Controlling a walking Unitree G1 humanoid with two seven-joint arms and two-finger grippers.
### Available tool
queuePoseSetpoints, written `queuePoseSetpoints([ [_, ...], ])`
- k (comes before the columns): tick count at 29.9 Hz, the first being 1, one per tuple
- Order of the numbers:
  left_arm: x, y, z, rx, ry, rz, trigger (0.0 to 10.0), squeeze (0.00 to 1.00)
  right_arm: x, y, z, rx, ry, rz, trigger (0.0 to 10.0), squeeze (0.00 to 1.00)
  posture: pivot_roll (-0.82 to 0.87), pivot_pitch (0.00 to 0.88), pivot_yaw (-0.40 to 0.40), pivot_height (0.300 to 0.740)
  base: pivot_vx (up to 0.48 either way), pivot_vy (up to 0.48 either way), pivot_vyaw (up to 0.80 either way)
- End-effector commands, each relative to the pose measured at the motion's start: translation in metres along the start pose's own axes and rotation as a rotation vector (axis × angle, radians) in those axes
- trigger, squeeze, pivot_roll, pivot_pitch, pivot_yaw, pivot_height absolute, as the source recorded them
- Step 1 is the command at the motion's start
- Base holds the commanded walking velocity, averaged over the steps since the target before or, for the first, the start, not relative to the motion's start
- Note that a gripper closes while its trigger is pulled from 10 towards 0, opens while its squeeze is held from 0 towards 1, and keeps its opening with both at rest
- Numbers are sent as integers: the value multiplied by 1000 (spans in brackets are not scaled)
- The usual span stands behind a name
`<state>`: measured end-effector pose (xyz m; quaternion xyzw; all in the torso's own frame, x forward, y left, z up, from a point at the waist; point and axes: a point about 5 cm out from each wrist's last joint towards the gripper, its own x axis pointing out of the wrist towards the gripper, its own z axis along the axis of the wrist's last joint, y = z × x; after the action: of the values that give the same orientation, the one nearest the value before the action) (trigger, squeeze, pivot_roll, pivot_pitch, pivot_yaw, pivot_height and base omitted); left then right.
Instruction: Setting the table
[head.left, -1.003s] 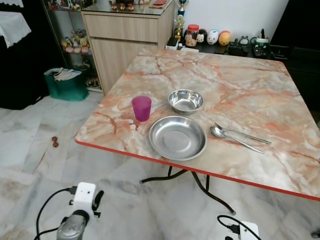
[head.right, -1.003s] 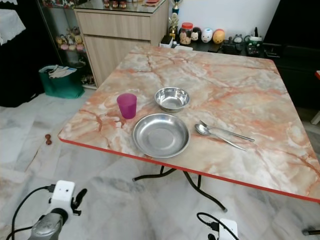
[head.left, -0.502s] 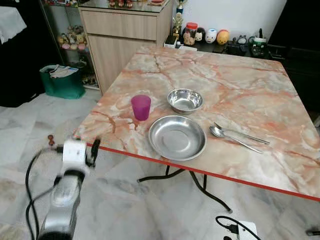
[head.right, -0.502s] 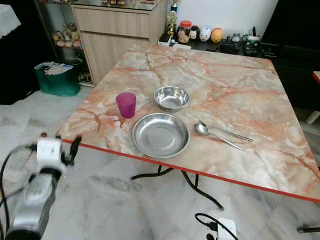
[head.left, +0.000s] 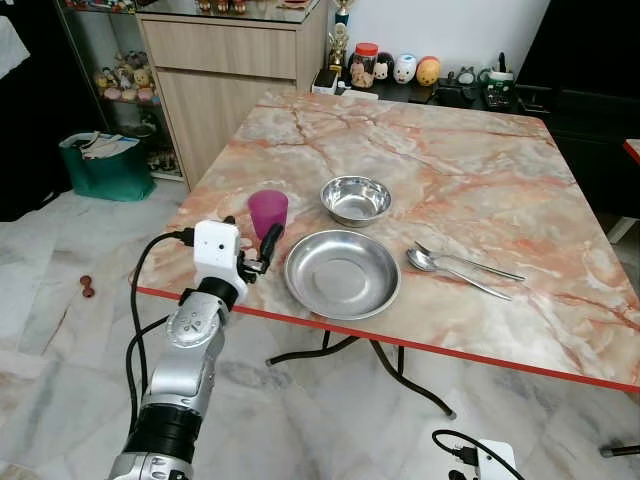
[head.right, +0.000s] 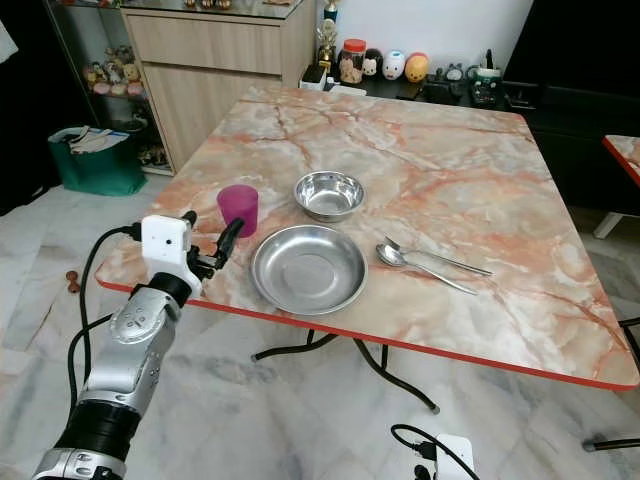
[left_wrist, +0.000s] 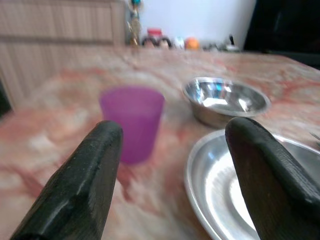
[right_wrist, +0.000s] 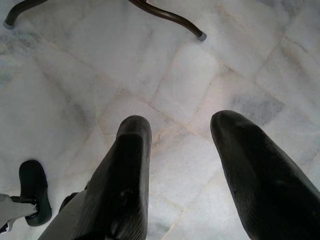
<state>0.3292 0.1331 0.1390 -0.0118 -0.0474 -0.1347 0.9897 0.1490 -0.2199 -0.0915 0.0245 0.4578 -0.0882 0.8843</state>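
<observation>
While the left tool (head.left: 248, 243) is raised at the near left part of the surface (head.left: 470, 180), its two black fingers (left_wrist: 85, 185) stand wide apart with nothing between them. The purple cup (head.left: 267, 213) stands upright just beyond the fingertips, not touched, and a narrow strip of bare marble lies between them. The cup is near the left edge of the surface. To its right stands the small steel bowl (head.left: 355, 200), and in front of that bowl lies the wide steel plate (head.left: 342, 273), close to the red front edge (head.left: 440, 349) but fully on the marble. The right finger of this tool is just beside the plate's left rim. Further right, a spoon (head.left: 455, 270) and a fork (head.left: 470, 262) lie side by side, apart from the plate. The far half and the right part of the surface are bare marble.

The right tool (right_wrist: 180, 165) hangs low over the tiled floor (right_wrist: 190, 75), its fingers also well apart and empty, with a dark leg of the table (right_wrist: 165, 15) further on.
</observation>
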Motion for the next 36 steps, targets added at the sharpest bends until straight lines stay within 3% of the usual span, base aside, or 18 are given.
queuePoseSetpoints([
  [1,0,-5,-4,-70,46,-17,10000,0,0,-3,1,5,-5,-10,10000,0,170,0,-76,740,0,0,0],
  [8,12,-16,-2,-178,122,-44,10000,0,0,-2,1,-2,-4,-2,10000,0,168,0,-74,740,0,0,0],
  [11,23,-21,-7,-253,211,2,10000,0,0,-2,1,-6,-3,-2,10000,0,166,0,-72,740,0,0,0],
  [13,27,-25,-8,-205,229,-23,10000,0,0,-2,1,-5,-2,-3,10000,0,156,0,-67,740,0,0,0],
  [17,28,-30,-12,-217,269,-31,10000,0,0,-2,0,-4,-1,-3,10000,0,154,0,-64,740,0,0,0],
  [22,33,-29,-17,-168,335,14,10000,0,0,-1,0,-11,3,-10,10000,0,150,0,-59,740,0,0,0],
  [36,41,-37,-29,-162,407,39,10000,0,0,-1,-1,-5,6,-19,10000,0,115,0,-31,740,0,0,0],
])
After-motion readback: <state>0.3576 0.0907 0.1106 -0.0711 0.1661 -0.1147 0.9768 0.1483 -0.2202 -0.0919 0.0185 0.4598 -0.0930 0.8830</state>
